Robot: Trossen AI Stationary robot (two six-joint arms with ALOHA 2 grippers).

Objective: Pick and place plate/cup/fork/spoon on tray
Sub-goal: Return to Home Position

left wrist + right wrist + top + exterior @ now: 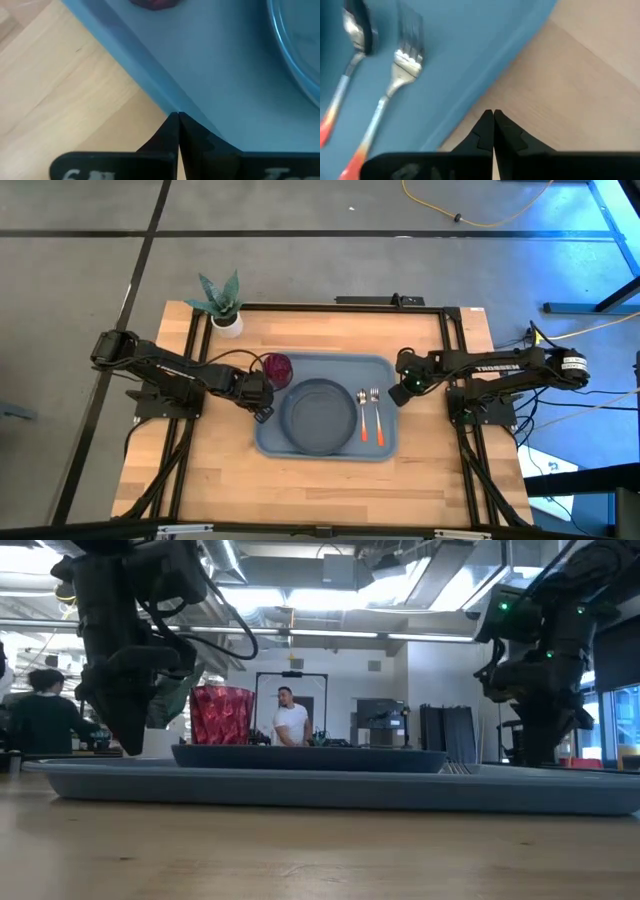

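Observation:
The light-blue tray [385,370] lies on the middle of the wooden table. On it rest the slate-blue plate [320,417], the maroon cup [277,368] upright in its far left corner, and to the plate's right the spoon [362,418] and the fork [375,416], side by side with their orange handles toward the near edge. My left gripper [266,413] is shut and empty above the tray's left rim [135,75]. My right gripper [397,396] is shut and empty just off the tray's right rim [485,80], beside the fork [405,50] and the spoon [357,30].
A white pot with a green plant [224,305] stands at the table's far left corner. A black frame [330,306] runs around the table top. Bare wood [330,485] lies in front of the tray. People [291,720] show in the room behind the table.

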